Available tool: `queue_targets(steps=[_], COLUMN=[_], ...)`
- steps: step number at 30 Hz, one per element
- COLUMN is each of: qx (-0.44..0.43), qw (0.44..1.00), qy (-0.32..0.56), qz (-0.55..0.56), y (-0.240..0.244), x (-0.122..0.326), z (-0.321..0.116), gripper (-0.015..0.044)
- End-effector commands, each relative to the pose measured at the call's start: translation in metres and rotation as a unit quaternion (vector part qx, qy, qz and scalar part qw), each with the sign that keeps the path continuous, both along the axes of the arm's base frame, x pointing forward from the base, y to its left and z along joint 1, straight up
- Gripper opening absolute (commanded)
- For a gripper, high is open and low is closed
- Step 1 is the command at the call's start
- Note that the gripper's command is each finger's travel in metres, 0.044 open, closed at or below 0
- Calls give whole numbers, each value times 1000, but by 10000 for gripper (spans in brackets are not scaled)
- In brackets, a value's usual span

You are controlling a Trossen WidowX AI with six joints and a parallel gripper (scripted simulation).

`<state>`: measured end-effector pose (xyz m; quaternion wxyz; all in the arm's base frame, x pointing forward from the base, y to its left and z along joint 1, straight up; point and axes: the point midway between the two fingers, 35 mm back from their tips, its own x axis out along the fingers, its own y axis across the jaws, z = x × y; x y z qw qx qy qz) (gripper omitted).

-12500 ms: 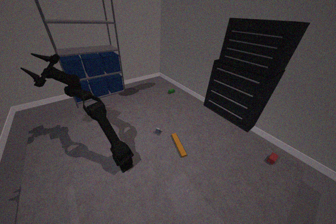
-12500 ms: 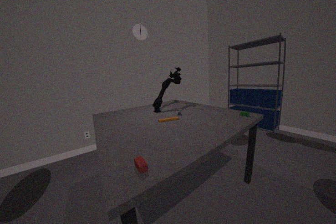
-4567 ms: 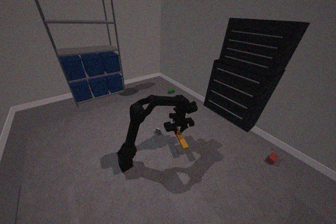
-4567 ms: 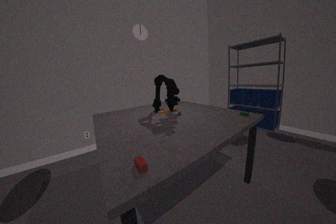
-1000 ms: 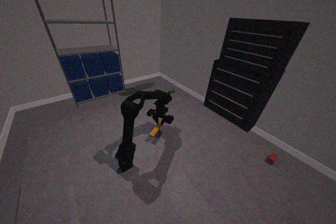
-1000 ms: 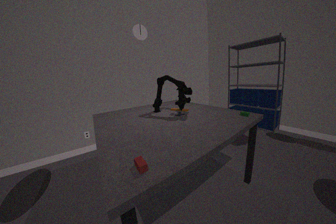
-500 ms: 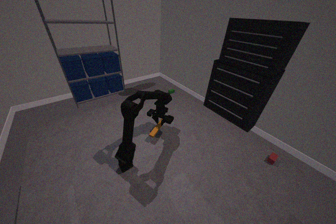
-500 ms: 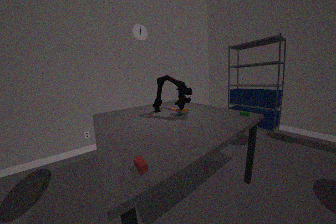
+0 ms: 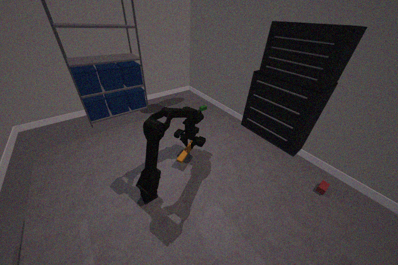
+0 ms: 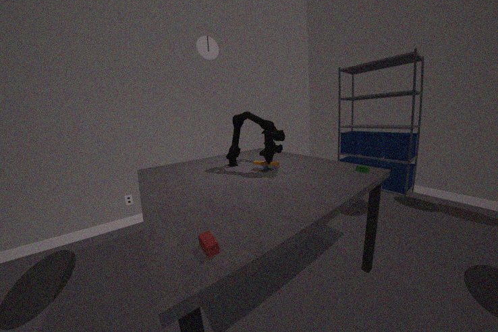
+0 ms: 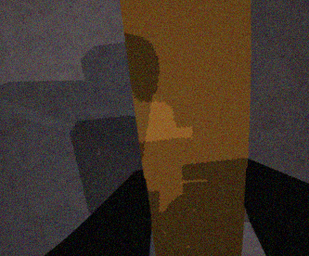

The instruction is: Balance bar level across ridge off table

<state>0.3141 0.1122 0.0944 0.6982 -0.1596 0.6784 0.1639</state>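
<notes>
The orange bar (image 11: pixel 190 119) is clamped between the fingers of the gripper (image 9: pixel 189 142), which is pointed straight down so the bar can be kept roughly level just above the table (image 10: pixel 281 207). In the exterior view the bar is seen low over a small grey support, judged to be the ridge (image 10: pixel 264 167); contact cannot be told. Farther off, a green block (image 10: pixel 362 168) lies well apart, uninvolved.

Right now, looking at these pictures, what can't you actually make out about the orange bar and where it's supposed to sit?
- The ridge: hidden in the wrist view by the orange bar; too small in the exterior view to pick out.
- Whether the bar touches the table: too small and dim in the exterior view.
- The hand shut on the bar: its fingertips are blocked by the arm in the top view.
- The bar's near end: cut off by the wrist view's bottom edge.
</notes>
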Motion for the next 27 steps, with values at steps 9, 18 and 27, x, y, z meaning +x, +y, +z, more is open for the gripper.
queue_targets(steps=[9,18,27], qx=[-1,-1,-1], qw=[1000,1000,1000], qy=[0,0,0], qz=[-2,-2,-2], y=[-1,-1,-1], x=[0,0,0], z=[-1,-2,-3], gripper=[0,0,0])
